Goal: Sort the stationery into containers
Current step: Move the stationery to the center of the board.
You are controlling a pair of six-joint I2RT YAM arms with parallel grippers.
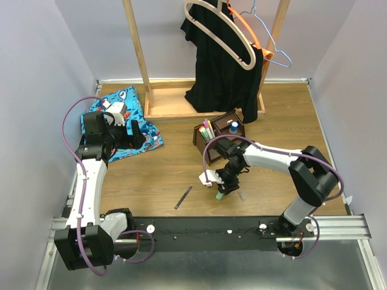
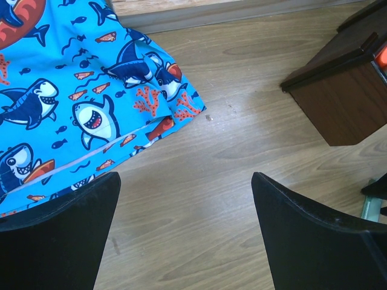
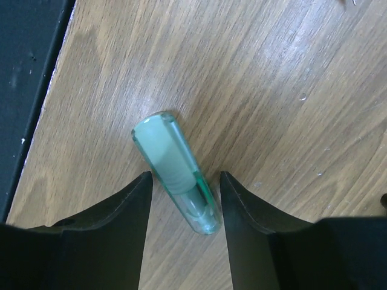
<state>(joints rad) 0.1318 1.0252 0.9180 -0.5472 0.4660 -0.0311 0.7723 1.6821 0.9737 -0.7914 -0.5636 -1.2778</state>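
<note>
Right gripper (image 3: 185, 178) narrow around skewed green marker (image 3: 166, 154), centre frame; clamp unclear. Squeezing may pivot it out. Left gripper (image 2: 185, 178) wide.

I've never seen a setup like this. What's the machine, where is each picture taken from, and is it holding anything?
These are two robot arms bolted to the near edge of a table. The wide picture looks down from above and behind them. The other two come from a camera on each wrist, so the dark shapes at the bottom are that arm's own fingers. On it lie a shark-print blue cloth, a dark wooden organizer with markers in it, a purple pen and a pale green marker. The right gripper is open, fingers either side of that marker, not closed on it. The left gripper is open and empty, beside the cloth's edge.
</note>
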